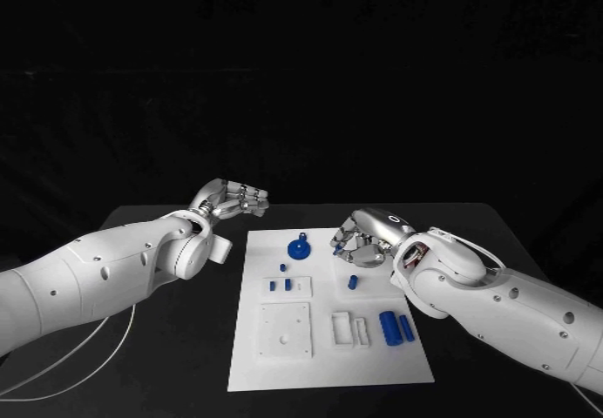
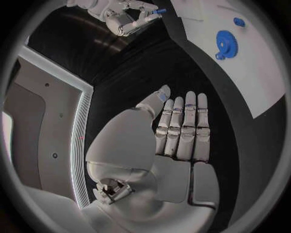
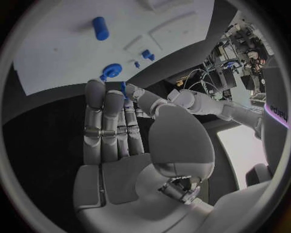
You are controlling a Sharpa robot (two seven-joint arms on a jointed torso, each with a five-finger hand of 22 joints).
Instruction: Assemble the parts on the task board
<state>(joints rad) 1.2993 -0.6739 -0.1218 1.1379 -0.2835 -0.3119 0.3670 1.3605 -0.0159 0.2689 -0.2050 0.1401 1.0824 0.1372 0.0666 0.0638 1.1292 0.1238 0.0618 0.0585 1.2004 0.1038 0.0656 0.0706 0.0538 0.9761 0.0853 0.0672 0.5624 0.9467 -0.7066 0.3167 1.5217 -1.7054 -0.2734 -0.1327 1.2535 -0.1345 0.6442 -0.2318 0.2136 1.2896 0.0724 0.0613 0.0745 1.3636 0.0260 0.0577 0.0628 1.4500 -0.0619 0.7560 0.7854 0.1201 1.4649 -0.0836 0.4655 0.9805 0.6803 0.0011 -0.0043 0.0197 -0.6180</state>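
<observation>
- Task board (image 1: 377, 366): I see the white plate in the lower middle of the head view, lying on the black table (image 1: 164, 348).
- Blue gear (image 1: 301, 249): it sits near the board's upper edge, with a small blue knob just above it. My left wrist view shows the same gear (image 2: 227, 43).
- Small blue parts: a tiny peg (image 1: 283, 267) lies below the gear; two short blocks (image 1: 281, 285) stand side by side in a raised fixture at the board's left middle; one short piece (image 1: 353, 281) lies right of centre.
- Two blue cylinders (image 1: 397, 328): they lie side by side at the board's lower right, beside a white slotted fixture (image 1: 349, 330).
- White square plate (image 1: 285, 329): raised, at the board's lower left.
- Left hand (image 1: 231, 200): it is off the board's upper left corner, above the table. In my left wrist view the hand (image 2: 182, 131) has its fingers straight and close together, holding nothing.
- Right hand (image 1: 362, 242): it hovers over the board's upper right, just right of the gear. In my right wrist view the hand (image 3: 112, 124) pinches a small blue piece (image 3: 123, 88) between thumb and fingertips; the left wrist view also shows that piece (image 2: 160, 10) at its fingertips.
</observation>
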